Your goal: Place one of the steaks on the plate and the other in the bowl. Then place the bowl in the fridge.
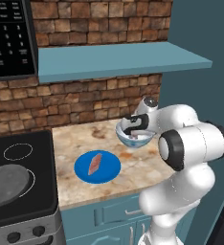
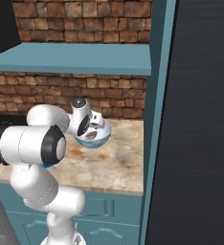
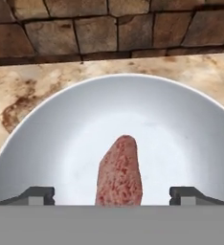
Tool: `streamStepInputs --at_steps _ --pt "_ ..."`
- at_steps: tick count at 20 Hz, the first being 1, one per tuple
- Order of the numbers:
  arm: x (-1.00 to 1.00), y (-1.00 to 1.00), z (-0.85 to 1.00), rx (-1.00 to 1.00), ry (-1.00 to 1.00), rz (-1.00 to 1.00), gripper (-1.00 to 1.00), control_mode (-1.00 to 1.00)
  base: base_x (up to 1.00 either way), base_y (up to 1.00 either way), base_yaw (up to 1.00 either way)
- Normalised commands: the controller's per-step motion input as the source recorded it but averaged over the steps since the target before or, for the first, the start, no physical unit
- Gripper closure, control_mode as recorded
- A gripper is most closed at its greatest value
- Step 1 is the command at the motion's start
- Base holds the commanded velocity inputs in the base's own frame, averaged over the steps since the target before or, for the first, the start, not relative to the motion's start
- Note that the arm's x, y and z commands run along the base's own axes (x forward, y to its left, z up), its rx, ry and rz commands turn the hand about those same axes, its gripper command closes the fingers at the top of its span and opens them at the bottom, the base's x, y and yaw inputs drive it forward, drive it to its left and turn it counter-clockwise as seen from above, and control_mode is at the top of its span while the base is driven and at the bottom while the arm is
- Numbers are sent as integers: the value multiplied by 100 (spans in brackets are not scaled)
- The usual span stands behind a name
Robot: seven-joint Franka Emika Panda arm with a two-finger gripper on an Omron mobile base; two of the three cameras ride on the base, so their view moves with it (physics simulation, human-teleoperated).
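Note:
A bright blue plate (image 1: 107,171) lies on the counter with one steak (image 1: 95,164) on it. To its right, near the teal side panel, is the white bowl (image 1: 133,140) (image 2: 98,139) (image 3: 75,124), with the other steak (image 3: 119,172) (image 2: 90,135) lying inside it. My gripper (image 1: 131,126) (image 2: 90,125) (image 3: 112,194) hovers close over the bowl, open. Its fingertips (image 3: 37,194) stand wide apart on either side of that steak without touching it. The fridge (image 2: 200,119) is the tall black front at the right.
A black stove with a dark frying pan (image 1: 8,184) borders the counter on the left. A microwave (image 1: 11,38) and a teal shelf (image 1: 118,60) hang above. A teal panel (image 2: 157,95) separates the counter from the fridge. The brick wall (image 3: 109,28) is behind.

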Motion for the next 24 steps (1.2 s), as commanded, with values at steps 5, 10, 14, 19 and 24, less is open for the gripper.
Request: streamStepInputs --at_steps 5,10,14,19,24 --pt "-58 0 59 0 -25 0 -100 -100 0 0 0" --pt "-90 0 69 0 -19 0 -100 -100 0 0 0" --pt "-91 -8 99 0 -1 0 -100 -100 0 0 0" --pt "-100 0 75 0 1 0 -100 -100 0 0 0" --pt "-91 0 18 0 -8 0 -100 -100 0 0 0"
